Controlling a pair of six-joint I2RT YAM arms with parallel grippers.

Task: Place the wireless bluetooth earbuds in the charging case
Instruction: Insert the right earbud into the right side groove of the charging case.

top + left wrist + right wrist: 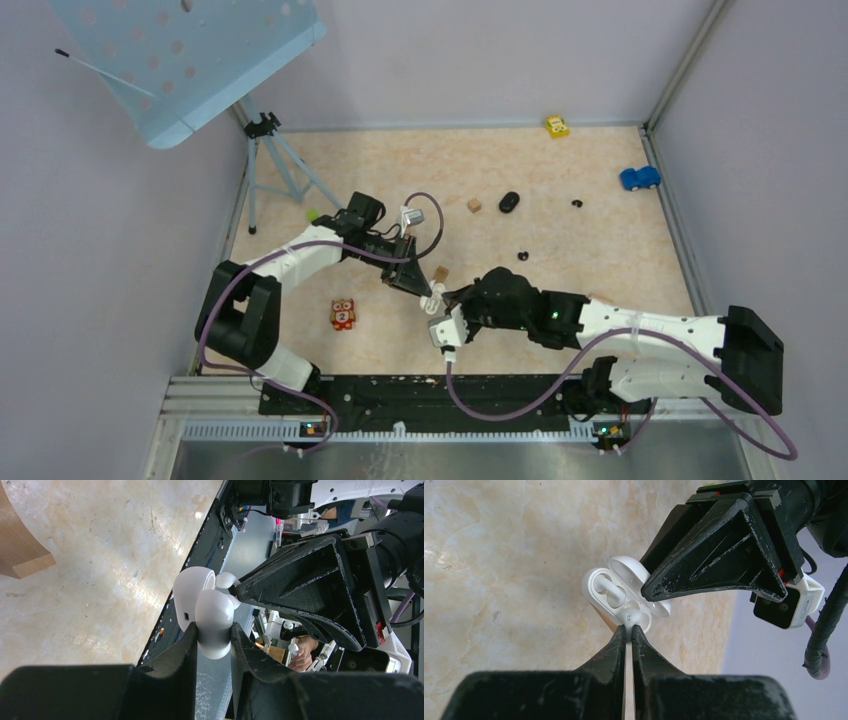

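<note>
My left gripper (214,629) is shut on the white charging case (215,607) and holds it above the table with its lid (192,587) open. In the right wrist view one white earbud (606,587) lies in a well of the case (594,577). My right gripper (628,628) is shut on a second white earbud (633,616), which is at the case's other well. From above, the two grippers meet at mid-table, the left (424,287) against the right (446,298). Small black earbuds (522,255) (577,203) lie on the table farther back.
A tan wooden block (439,273) sits just behind the grippers and another (474,205) farther back beside a black oval case (509,201). An owl figure (342,314) stands front left. Toy cars, yellow (557,126) and blue (639,178), sit at the back right. A tripod (270,160) stands back left.
</note>
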